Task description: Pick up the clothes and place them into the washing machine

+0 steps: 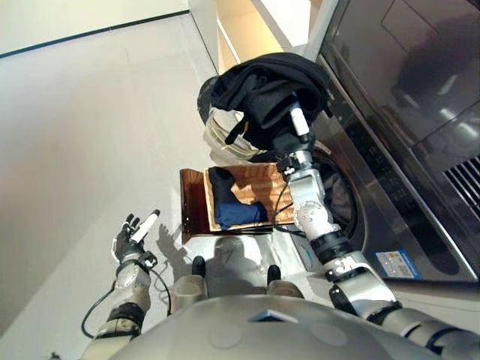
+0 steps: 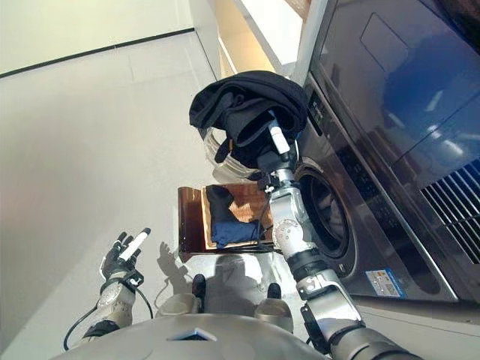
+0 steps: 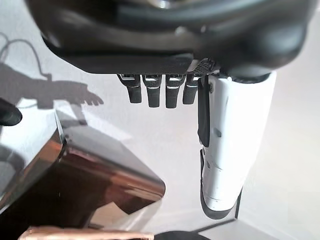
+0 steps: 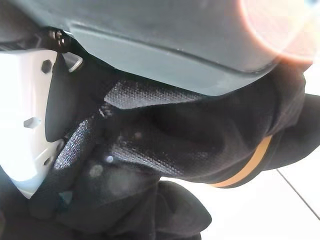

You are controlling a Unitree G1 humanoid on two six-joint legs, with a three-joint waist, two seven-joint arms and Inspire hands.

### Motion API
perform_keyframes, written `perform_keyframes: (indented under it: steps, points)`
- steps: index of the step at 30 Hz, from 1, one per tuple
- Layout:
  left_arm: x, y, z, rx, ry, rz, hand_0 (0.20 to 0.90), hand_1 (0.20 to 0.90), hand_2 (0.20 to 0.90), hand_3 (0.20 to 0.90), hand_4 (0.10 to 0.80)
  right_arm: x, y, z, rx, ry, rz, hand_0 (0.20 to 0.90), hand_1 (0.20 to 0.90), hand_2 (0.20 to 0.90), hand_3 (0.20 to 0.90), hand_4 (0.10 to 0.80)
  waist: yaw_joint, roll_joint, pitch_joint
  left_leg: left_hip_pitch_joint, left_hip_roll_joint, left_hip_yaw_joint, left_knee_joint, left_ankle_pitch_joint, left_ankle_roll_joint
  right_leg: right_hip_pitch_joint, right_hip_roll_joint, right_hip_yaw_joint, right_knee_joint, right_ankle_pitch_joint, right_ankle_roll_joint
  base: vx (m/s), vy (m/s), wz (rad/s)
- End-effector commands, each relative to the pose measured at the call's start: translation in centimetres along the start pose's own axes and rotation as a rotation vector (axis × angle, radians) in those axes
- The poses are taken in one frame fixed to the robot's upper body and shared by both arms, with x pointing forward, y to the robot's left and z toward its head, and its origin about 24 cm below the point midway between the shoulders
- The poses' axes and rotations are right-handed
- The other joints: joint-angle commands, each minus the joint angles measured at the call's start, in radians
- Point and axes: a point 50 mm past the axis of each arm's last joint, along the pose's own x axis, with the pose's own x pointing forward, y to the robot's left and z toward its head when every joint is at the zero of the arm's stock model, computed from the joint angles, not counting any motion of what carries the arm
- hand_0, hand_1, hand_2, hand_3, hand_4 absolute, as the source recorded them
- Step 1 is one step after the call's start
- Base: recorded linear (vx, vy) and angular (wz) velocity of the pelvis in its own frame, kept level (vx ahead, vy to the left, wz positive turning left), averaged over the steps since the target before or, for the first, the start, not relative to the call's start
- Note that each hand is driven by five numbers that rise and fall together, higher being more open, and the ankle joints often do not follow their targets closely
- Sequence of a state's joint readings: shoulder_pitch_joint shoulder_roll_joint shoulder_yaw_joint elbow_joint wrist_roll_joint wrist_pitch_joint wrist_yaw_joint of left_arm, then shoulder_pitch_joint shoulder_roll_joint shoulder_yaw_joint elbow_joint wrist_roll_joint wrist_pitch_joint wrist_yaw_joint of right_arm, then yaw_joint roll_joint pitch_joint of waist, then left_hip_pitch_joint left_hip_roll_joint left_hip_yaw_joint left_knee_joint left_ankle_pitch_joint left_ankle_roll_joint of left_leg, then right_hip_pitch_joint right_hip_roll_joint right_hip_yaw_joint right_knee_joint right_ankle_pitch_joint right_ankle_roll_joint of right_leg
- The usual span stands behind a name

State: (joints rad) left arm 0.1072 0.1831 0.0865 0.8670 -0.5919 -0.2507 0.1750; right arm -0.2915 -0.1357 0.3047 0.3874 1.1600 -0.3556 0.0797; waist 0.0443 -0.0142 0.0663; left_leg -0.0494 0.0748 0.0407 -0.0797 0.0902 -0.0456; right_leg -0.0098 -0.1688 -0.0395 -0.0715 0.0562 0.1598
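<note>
The right hand is raised high with its fingers closed on a bundle of black clothes, which drapes over and around it just in front of the washing machine, above the round door opening. The cloth looks soft, light and floppy, so it should bunch easily; loose folds hang off the hand and could snag on the door rim. Below the hand, a blue garment lies in a wooden tray. The left hand hangs low, fingers straight, empty. A label on the machine is too small to read
</note>
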Motion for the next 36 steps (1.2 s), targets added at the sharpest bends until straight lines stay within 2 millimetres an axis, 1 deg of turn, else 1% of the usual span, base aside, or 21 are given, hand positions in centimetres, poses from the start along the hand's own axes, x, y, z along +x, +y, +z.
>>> perform_keyframes:
  steps: [1, 2, 3, 4, 7, 8, 9, 10, 12, 13, 14, 15, 16, 19, 20, 22, 28, 29, 30, 31, 36]
  points:
    - [2.0, -2.3, 7.0, 0.039, -0.277, -0.047, 0.9, 0.9, 0.9, 0.9, 0.8, 3.1, 5.5, 4.8, 0.069, -0.279, 0.207, 0.2, 0.2, 0.2, 0.2, 0.3, 0.028, -0.003, 0.102, -0.103, -0.039, -0.014, 0.228, -0.158, -0.012, -0.182, -0.025, -0.016, 0.211, -0.034, -0.013, -0.25, -0.009, 0.01]
    - [2.0, -2.3, 7.0, 0.038, -0.277, -0.047, 0.9, 0.9, 0.9, 0.9, 0.8, 3.2, 5.5, 4.8, 0.069, -0.28, 0.208, 0.2, 0.2, 0.2, 0.2, 0.3, 0.028, -0.003, 0.099, -0.113, -0.039, -0.015, 0.237, -0.162, -0.012, -0.189, -0.025, -0.015, 0.216, -0.036, -0.013, -0.203, -0.013, 0.06]
    - [2.1, -2.7, 7.7, 0.032, -0.296, -0.055, 0.9, 0.9, 0.9, 0.9, 0.8, 3.4, 5.9, 5.4, 0.07, -0.304, 0.217, 0.2, 0.2, 0.2, 0.2, 0.3, 0.027, -0.002, 0.122, -0.181, -0.033, -0.02, 0.308, -0.178, -0.02, -0.252, -0.022, -0.02, 0.268, -0.042, -0.018, -0.111, -0.005, 0.06]
    - [2.1, -2.8, 7.7, 0.032, -0.297, -0.055, 0.9, 0.9, 0.9, 0.9, 0.8, 3.4, 5.9, 5.4, 0.07, -0.305, 0.217, 0.2, 0.2, 0.2, 0.2, 0.3, 0.027, -0.002, 0.12, -0.188, -0.033, -0.021, 0.313, -0.18, -0.02, -0.258, -0.022, -0.02, 0.271, -0.044, -0.018, -0.156, -0.003, 0.08]
    - [2.3, -3.2, 8.5, 0.025, -0.319, -0.058, 0.9, 0.9, 0.9, 0.9, 0.8, 3.9, 6.4, 5.9, 0.083, -0.327, 0.228, 0.2, 0.2, 0.2, 0.2, 0.3, 0.02, 0.012, 0.144, -0.3, -0.015, -0.026, 0.44, -0.217, -0.024, -0.387, -0.018, -0.027, 0.393, -0.067, -0.022, -0.125, 0.011, 0.05]
    - [2.3, -3.2, 8.5, 0.025, -0.319, -0.058, 0.9, 0.9, 0.9, 0.9, 0.8, 3.9, 6.4, 5.9, 0.083, -0.327, 0.228, 0.2, 0.2, 0.2, 0.2, 0.3, 0.02, 0.013, 0.142, -0.306, -0.015, -0.026, 0.445, -0.219, -0.024, -0.392, -0.018, -0.027, 0.396, -0.068, -0.022, -0.132, 0.011, -0.02]
    - [2.3, -3.4, 8.9, 0.017, -0.332, -0.055, 0.9, 0.9, 0.9, 0.9, 0.8, 4.0, 6.5, 6.1, 0.088, -0.333, 0.231, 0.2, 0.2, 0.2, 0.2, 0.3, 0.017, 0.019, 0.151, -0.353, -0.006, -0.029, 0.49, -0.232, -0.026, -0.441, -0.022, -0.027, 0.438, -0.08, -0.021, -0.067, 0.003, -0.04]
    - [2.4, -3.4, 9.0, 0.017, -0.332, -0.055, 0.9, 0.9, 0.9, 0.9, 0.8, 4.0, 6.5, 6.1, 0.088, -0.334, 0.231, 0.2, 0.2, 0.2, 0.2, 0.3, 0.017, 0.019, 0.148, -0.359, -0.005, -0.029, 0.494, -0.233, -0.027, -0.446, -0.022, -0.027, 0.441, -0.081, -0.021, -0.089, 0.001, -0.04]
    - [2.3, -3.9, 9.9, -0.015, -0.371, -0.06, 0.9, 0.9, 0.9, 0.9, 0.8, 4.2, 6.7, 6.5, 0.114, -0.36, 0.225, 0.2, 0.2, 0.2, 0.2, 0.3, 0.012, 0.031, 0.156, -0.424, 0.009, -0.036, 0.557, -0.253, -0.03, -0.521, -0.028, -0.028, 0.508, -0.1, -0.021, -0.089, 0.005, 0.01]
    - [2.3, -3.9, 9.9, -0.015, -0.371, -0.06, 0.9, 0.9, 0.9, 0.9, 0.8, 4.2, 6.7, 6.5, 0.114, -0.361, 0.225, 0.2, 0.2, 0.2, 0.2, 0.3, 0.014, 0.032, 0.155, -0.43, 0.011, -0.037, 0.569, -0.263, -0.03, -0.527, -0.026, -0.028, 0.518, -0.108, -0.021, -0.1, 0.002, 0.0]
    - [2.2, -4.3, 10.5, -0.04, -0.394, -0.064, 0.9, 0.9, 0.9, 0.9, 0.8, 4.2, 6.5, 6.7, 0.124, -0.378, 0.203, 0.2, 0.2, 0.2, 0.2, 0.3, 0.012, 0.038, 0.159, -0.461, 0.016, -0.037, 0.603, -0.277, -0.032, -0.561, -0.025, -0.028, 0.553, -0.125, -0.025, -0.031, -0.004, -0.02]
    - [2.2, -4.3, 10.5, -0.04, -0.394, -0.064, 0.9, 0.9, 0.9, 0.9, 0.8, 4.2, 6.5, 6.7, 0.124, -0.378, 0.203, 0.2, 0.2, 0.2, 0.2, 0.3, 0.012, 0.038, 0.158, -0.463, 0.016, -0.037, 0.604, -0.277, -0.032, -0.563, -0.025, -0.028, 0.554, -0.126, -0.025, -0.1, 0.0, 0.02]
    - [2.2, -4.5, 10.8, -0.064, -0.404, -0.062, 0.9, 0.9, 0.9, 0.9, 0.8, 4.4, 6.3, 7.1, 0.143, -0.406, 0.183, 0.2, 0.2, 0.2, 0.2, 0.3, 0.01, 0.045, 0.171, -0.497, 0.023, -0.04, 0.641, -0.289, -0.035, -0.603, -0.028, -0.028, 0.591, -0.137, -0.026, -0.064, 0.005, 0.04]
    - [2.1, -4.6, 10.9, -0.093, -0.402, -0.068, 0.9, 0.9, 0.9, 0.9, 0.8, 4.5, 6.2, 7.4, 0.159, -0.427, 0.168, 0.2, 0.2, 0.2, 0.2, 0.3, 0.008, 0.055, 0.174, -0.54, 0.027, -0.041, 0.682, -0.302, -0.037, -0.646, -0.032, -0.025, 0.626, -0.147, -0.024, -0.079, 0.007, -0.01]
    - [2.1, -4.5, 10.8, -0.113, -0.397, -0.068, 0.9, 0.9, 0.9, 0.9, 0.8, 4.5, 5.8, 7.5, 0.178, -0.444, 0.134, 0.2, 0.2, 0.2, 0.2, 0.3, 0.004, 0.065, 0.177, -0.569, 0.032, -0.041, 0.713, -0.313, -0.037, -0.681, -0.032, -0.022, 0.659, -0.162, -0.025, -0.064, 0.02, -0.04]
    - [2.1, -4.5, 10.6, -0.119, -0.39, -0.065, 0.9, 0.9, 0.9, 0.9, 0.8, 4.5, 5.6, 7.6, 0.192, -0.455, 0.116, 0.2, 0.2, 0.2, 0.2, 0.3, 0.004, 0.069, 0.178, -0.588, 0.032, -0.041, 0.734, -0.32, -0.036, -0.701, -0.032, -0.02, 0.677, -0.17, -0.025, -0.045, 0.019, -0.09]
    - [2.0, -4.2, 10.6, -0.154, -0.395, -0.035, 0.9, 0.9, 0.9, 0.9, 0.8, 4.8, 4.8, 8.3, 0.268, -0.521, 0.03, 0.2, 0.2, 0.2, 0.2, 0.3, 0.001, 0.106, 0.198, -0.679, 0.031, -0.055, 0.835, -0.357, -0.035, -0.799, -0.037, -0.018, 0.775, -0.209, -0.025, -0.045, 0.018, -0.03]
    - [2.0, -4.2, 10.7, -0.156, -0.401, -0.035, 0.9, 0.9, 0.9, 0.9, 0.8, 4.9, 4.6, 8.4, 0.267, -0.527, 0.022, 0.2, 0.2, 0.2, 0.2, 0.3, 0.002, 0.114, 0.197, -0.679, 0.035, -0.053, 0.852, -0.391, -0.035, -0.802, -0.039, -0.019, 0.797, -0.245, -0.018, 0.052, 0.019, -0.01]
    - [2.0, -4.2, 10.7, -0.157, -0.4, -0.037, 0.9, 0.9, 0.9, 0.9, 0.8, 4.9, 4.5, 8.7, 0.267, -0.537, 0.015, 0.2, 0.2, 0.2, 0.2, 0.3, 0.001, 0.121, 0.197, -0.694, 0.035, -0.053, 0.866, -0.398, -0.036, -0.817, -0.04, -0.019, 0.811, -0.253, -0.017, 0.046, 0.031, -0.01]
    - [1.9, -4.4, 11.0, -0.162, -0.416, -0.046, 0.9, 0.9, 0.9, 0.9, 0.8, 5.1, 4.5, 9.3, 0.269, -0.564, 0.004, 0.2, 0.2, 0.2, 0.2, 0.3, 0.0, 0.136, 0.201, -0.718, 0.033, -0.05, 0.881, -0.404, -0.037, -0.846, -0.042, -0.014, 0.832, -0.26, -0.014, -0.034, 0.022, -0.01]
    - [1.7, -4.6, 11.4, -0.188, -0.436, -0.054, 0.9, 0.9, 0.9, 0.9, 0.8, 5.4, 4.5, 9.8, 0.255, -0.579, -0.013, 0.2, 0.2, 0.2, 0.2, 0.3, 0.002, 0.153, 0.205, -0.775, 0.029, -0.043, 0.927, -0.417, -0.039, -0.912, -0.039, -0.004, 0.883, -0.28, -0.014, -0.026, 0.024, -0.03]
